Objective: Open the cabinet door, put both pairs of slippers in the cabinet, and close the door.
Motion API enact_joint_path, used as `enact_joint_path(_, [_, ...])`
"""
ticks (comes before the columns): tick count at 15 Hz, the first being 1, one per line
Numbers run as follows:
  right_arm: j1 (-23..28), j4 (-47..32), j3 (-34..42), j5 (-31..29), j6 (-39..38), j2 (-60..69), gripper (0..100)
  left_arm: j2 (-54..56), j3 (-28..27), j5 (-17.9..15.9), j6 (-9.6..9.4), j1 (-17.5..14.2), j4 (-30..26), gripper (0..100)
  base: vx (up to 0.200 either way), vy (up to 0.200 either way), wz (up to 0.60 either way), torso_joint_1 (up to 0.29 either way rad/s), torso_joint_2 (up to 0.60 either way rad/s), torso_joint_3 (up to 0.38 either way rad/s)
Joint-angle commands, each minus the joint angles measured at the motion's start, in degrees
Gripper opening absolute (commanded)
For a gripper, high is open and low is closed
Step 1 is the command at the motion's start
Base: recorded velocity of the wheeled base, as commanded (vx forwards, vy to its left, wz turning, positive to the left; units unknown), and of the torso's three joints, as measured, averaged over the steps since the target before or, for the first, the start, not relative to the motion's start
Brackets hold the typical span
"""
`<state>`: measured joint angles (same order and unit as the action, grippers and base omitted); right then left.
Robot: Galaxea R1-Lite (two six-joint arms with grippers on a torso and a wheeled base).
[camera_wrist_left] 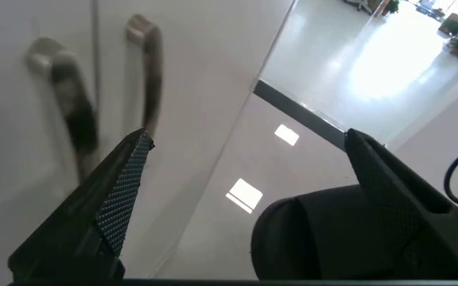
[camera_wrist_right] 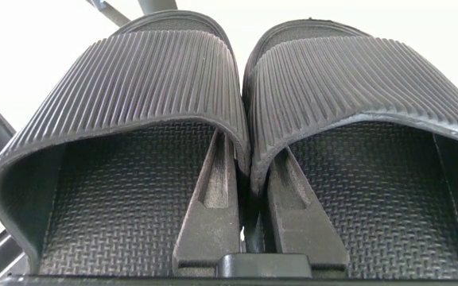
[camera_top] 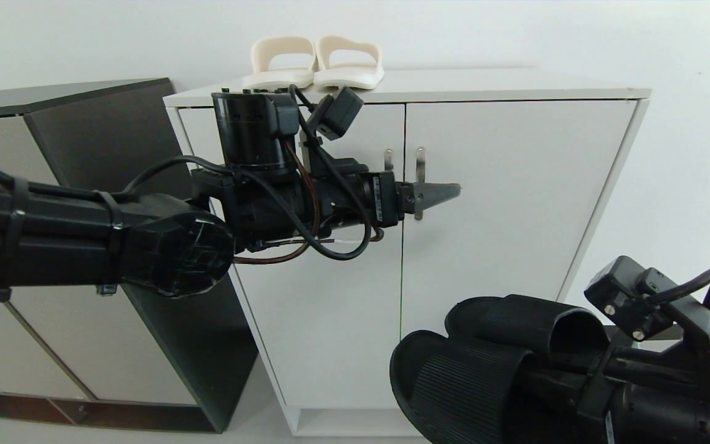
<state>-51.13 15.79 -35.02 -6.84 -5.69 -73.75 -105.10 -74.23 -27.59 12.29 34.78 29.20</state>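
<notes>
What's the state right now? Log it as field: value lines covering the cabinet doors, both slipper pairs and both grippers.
cabinet doors: both shut
white slippers: side by side on the cabinet top
black slippers: held low in front of the cabinet
left gripper: open, at the door handles; contact unclear
right gripper: shut on the black slippers, pinching their inner sides together

Head camera high before the cabinet [camera_top: 515, 246]; wrist cameras close behind their fingers [camera_wrist_left: 118, 199]; black slippers [camera_top: 484, 364] in all
</notes>
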Motion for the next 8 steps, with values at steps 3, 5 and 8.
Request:
enact_joint_path(3, [-0.03, 0.03, 0.22, -0.02, -0.02, 0.01, 0, -1.69, -1.53, -0.1, 0.19, -0.94, -0.19, 100, 0.0, 0.0, 0.0, 0.0, 0.0, 0.0])
enact_joint_path(5, [-0.03, 0.03, 0.31, -0.02, 0.07, 0.01, 0, -3.27, -2.15, -0.27, 0.19, -0.85, -0.1, 100, 0.0, 0.0, 0.0, 0.0, 0.0, 0.0])
enact_joint_path(8, [0.06, 0.03, 0.48, 0.07, 0.07, -0.34, 0, -4.86, -3.82, -0.45, 0.54, -0.68, -0.02, 100, 0.0, 0.0, 0.0, 0.0, 0.0, 0.0])
